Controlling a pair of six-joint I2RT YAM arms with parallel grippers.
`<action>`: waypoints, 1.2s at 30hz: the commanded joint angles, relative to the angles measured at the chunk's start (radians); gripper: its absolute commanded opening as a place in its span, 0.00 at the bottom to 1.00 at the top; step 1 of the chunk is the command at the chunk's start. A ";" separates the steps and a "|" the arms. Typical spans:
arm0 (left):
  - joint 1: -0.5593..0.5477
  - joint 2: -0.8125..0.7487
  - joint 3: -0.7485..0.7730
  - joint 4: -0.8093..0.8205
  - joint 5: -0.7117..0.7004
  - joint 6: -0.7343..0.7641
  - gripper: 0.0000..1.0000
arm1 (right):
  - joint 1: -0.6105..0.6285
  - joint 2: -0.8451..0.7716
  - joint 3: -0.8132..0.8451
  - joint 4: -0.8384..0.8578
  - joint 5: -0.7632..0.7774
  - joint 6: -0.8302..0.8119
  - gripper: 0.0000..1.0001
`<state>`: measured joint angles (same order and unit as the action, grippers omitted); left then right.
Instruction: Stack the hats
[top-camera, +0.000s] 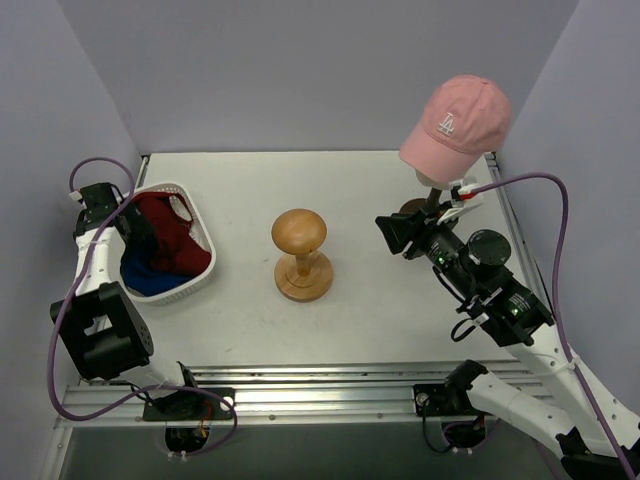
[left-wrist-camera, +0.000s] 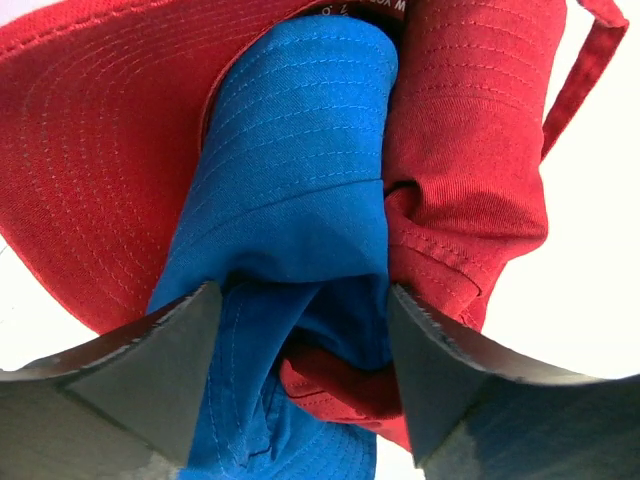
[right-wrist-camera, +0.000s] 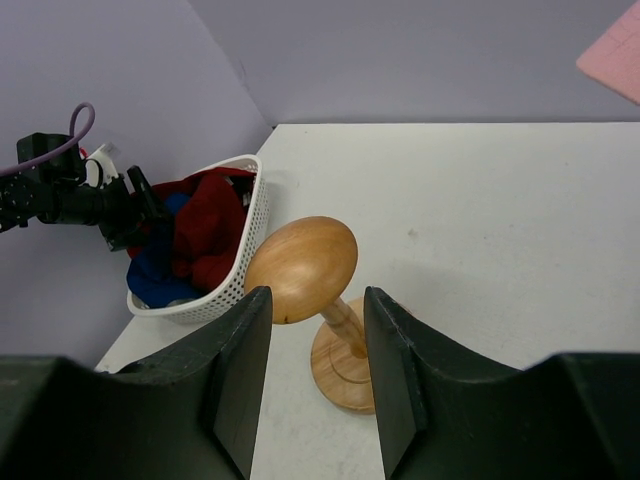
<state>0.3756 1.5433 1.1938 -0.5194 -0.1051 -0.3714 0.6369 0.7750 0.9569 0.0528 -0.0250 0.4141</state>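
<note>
Roughly: table (top-camera: 380, 330) holds white mesh basket (top-camera: 205, 262) at left, red hats (top-camera: 170, 235) and blue bucket hat (top-camera: 150, 280) piled inside. Pink cap (top-camera: 460, 120) sits raised at far right. Wooden stand (top-camera: 300, 250) stands mid-table. Left gripper (left-wrist-camera: 305, 300) is in the basket, jaws wide around a blue fold; can't tell if clamped. Right gripper (right-wrist-camera: 318, 295) has a narrow gap, holding nothing.

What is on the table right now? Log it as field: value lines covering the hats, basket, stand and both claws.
pink cap: perched high at the far right, white logo showing, apart from the other hats
blue hat: in the white basket, bunched among the red hats
red hats: in the same basket
wooden stand: upright mid-table, bare
left claw: down in the basket, open, one finger on either side of the blue hat
right claw: open, empty, facing the wooden stand
stack: not yet begun
</note>
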 joint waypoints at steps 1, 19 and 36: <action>0.002 0.011 0.040 0.041 -0.022 -0.007 0.75 | 0.009 -0.022 0.020 0.033 0.004 -0.018 0.38; -0.049 -0.084 0.205 -0.068 -0.097 0.002 0.02 | 0.007 -0.011 0.016 0.044 -0.013 -0.015 0.38; -0.259 -0.411 0.237 -0.047 -0.044 0.052 0.02 | 0.009 -0.008 0.011 0.050 -0.021 -0.029 0.39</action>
<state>0.1333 1.1584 1.4376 -0.5949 -0.2131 -0.3538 0.6369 0.7685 0.9569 0.0486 -0.0280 0.4000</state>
